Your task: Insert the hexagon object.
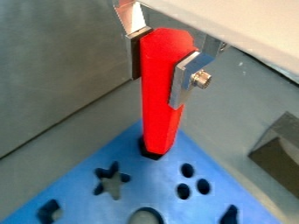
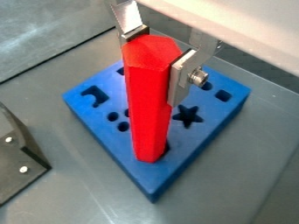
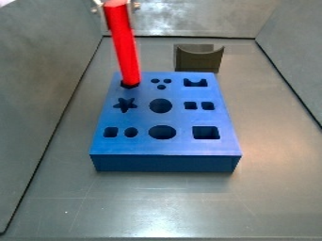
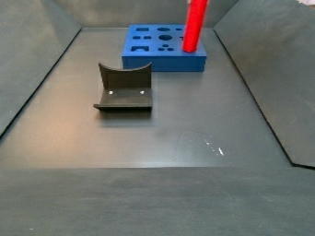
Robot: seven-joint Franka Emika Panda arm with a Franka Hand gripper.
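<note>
The hexagon object is a glossy red rod, held near upright in my gripper. The silver fingers clamp its upper end from both sides, as both wrist views show. Its lower end sits at the edge of a dark hole at a corner of the blue block, which has several shaped holes. In a side view the rod stands at the far left corner of the block, leaning slightly. In a side view the rod rises from the block's right end; the gripper is above the frame edge there.
The dark fixture stands on the grey floor apart from the blue block, and shows behind the block in a side view. Grey sloping walls enclose the floor on all sides.
</note>
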